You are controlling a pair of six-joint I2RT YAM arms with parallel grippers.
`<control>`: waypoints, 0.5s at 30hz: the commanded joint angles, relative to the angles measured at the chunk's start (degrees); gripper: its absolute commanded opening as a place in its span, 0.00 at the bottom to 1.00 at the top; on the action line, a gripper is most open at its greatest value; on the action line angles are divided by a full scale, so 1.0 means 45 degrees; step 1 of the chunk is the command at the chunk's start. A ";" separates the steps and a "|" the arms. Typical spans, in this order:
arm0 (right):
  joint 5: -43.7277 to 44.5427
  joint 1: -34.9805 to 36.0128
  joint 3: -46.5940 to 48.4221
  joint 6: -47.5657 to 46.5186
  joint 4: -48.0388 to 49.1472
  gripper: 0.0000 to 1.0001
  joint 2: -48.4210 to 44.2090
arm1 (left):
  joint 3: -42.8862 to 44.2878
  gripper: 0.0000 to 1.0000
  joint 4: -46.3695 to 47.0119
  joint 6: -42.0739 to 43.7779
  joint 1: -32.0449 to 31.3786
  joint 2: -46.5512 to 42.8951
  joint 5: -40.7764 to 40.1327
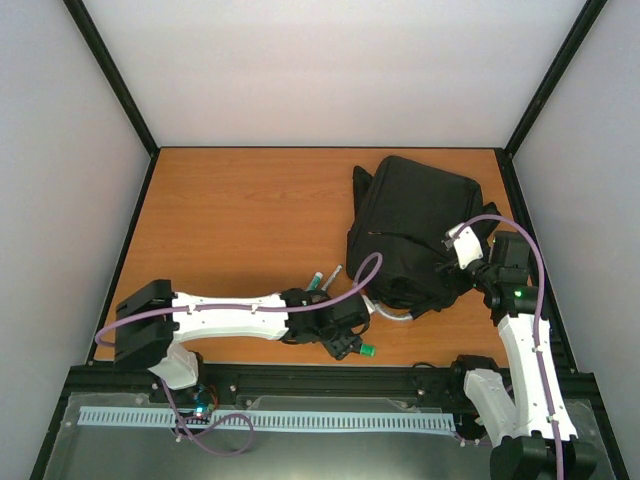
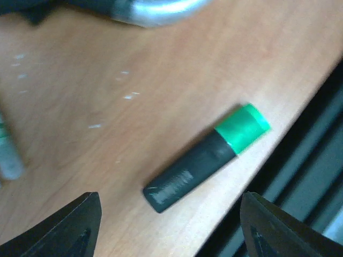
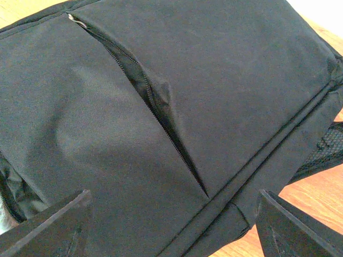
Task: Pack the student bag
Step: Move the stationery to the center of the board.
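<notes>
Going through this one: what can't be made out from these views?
Top view: the left gripper hides most of the green-capped marker; the slim items beside the arm are too small to identify.
Left wrist view: the marker's print is blurred; a pale object is cut off by the left edge.
Right wrist view: the part-open zip pocket on the student bag is too dark inside to show any contents.
</notes>
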 commanded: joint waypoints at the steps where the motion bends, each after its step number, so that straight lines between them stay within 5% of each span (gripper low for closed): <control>1: -0.0346 -0.0088 -0.0107 -0.0039 -0.0066 0.84 -0.0135 | 0.0285 0.73 0.0624 0.3041 -0.0150 0.0474 0.2848; 15: -0.0630 -0.0103 -0.0127 -0.0152 -0.0243 0.84 0.0023 | 0.1753 0.62 0.0917 0.5309 -0.0153 0.3270 0.2017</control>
